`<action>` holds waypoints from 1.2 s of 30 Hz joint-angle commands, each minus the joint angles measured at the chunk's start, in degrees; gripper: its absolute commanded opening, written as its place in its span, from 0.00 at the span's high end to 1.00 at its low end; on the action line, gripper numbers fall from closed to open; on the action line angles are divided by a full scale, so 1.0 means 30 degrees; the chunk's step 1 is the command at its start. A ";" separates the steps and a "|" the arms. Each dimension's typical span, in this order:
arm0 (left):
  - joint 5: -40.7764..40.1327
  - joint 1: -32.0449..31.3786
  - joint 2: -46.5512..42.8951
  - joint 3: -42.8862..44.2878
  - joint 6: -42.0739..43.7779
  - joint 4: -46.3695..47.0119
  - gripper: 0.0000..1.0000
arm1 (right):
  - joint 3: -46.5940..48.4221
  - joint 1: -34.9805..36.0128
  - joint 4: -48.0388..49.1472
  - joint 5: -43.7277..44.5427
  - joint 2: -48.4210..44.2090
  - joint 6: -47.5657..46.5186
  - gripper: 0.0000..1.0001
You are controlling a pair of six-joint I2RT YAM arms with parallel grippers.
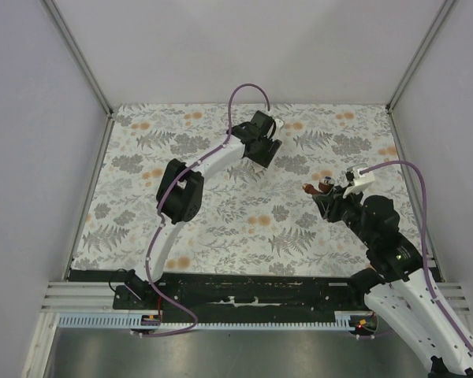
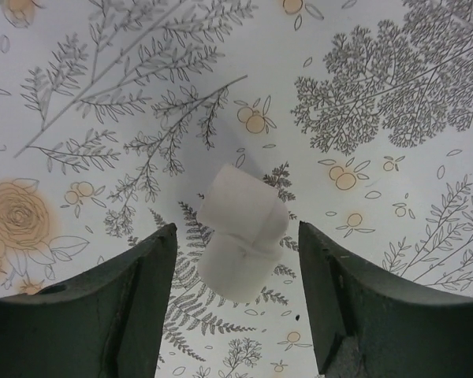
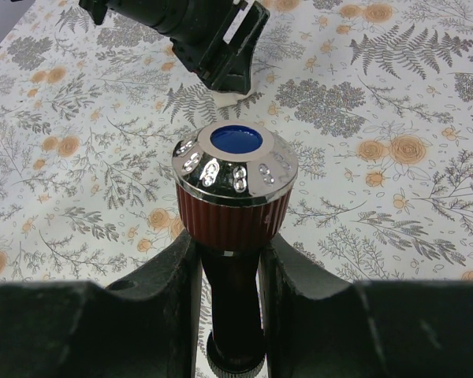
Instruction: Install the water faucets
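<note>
The dark red-brown faucet [image 3: 235, 197] has a ribbed knob and a silvery cap with a blue centre. My right gripper [image 3: 230, 260] is shut on its dark stem and holds it above the cloth; it also shows in the top view [image 1: 328, 186], right of centre. My left gripper [image 2: 236, 236] is open, reaching to the far middle [image 1: 262, 140]. A small white cylindrical pipe fitting [image 2: 240, 232] lies on the cloth between its fingers [image 2: 142, 299], with a gap on each side. In the top view the fitting is hidden under the left gripper.
A floral cloth [image 1: 244, 228] covers the table, with white walls on three sides and metal corner posts [image 1: 79, 55]. In the right wrist view the left gripper [image 3: 197, 31] hangs just beyond the faucet. A black rail [image 1: 244, 287] runs along the near edge.
</note>
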 commanded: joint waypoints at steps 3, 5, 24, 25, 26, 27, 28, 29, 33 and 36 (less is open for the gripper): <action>0.0783 0.0040 0.1007 0.1154 0.0598 -0.2153 0.40 | 0.0205 -0.0017 0.0861 -0.0127 0.0069 -0.0142 1.00; 0.1305 0.0069 0.0861 0.0891 0.0510 -0.2299 0.48 | 0.0205 -0.0017 0.0861 -0.0156 0.0070 -0.0171 1.00; 0.1019 -0.0340 -1.1554 -1.7472 -0.7836 0.0626 0.57 | 0.0263 -0.0017 0.0949 -0.0830 0.0245 -0.0142 1.00; 0.0988 -0.0370 -1.2083 -1.8147 -0.8130 0.0949 0.54 | 0.0263 -0.0017 0.0978 -0.0859 0.0187 -0.0113 1.00; 0.1278 -0.0370 -1.2524 -1.8617 -0.8278 0.1155 0.47 | 0.0263 -0.0017 0.0921 -0.0859 0.0187 -0.0113 1.00; 0.1542 -0.0370 -1.2731 -1.8941 -0.8425 0.1186 0.41 | 0.0292 -0.0017 0.0949 -0.0917 0.0187 -0.0113 1.00; 0.1834 -0.0370 -1.2878 -1.9089 -0.8513 0.1099 0.38 | 0.0293 -0.0017 0.0949 -0.0976 0.0187 -0.0113 1.00; 0.2272 -0.0370 -1.2880 -1.9236 -0.8543 0.1098 0.38 | 0.0293 -0.0017 0.0949 -0.1006 0.0216 -0.0084 1.00; 0.3358 -0.0371 -1.2500 -1.9355 -0.8982 0.1039 0.38 | 0.0322 -0.0017 0.0949 -0.1181 0.0275 -0.0084 1.00; 0.4002 -0.0487 -1.2177 -1.9121 -0.9508 0.1039 0.38 | 0.0351 0.0012 0.0920 -0.1240 0.0245 -0.0113 1.00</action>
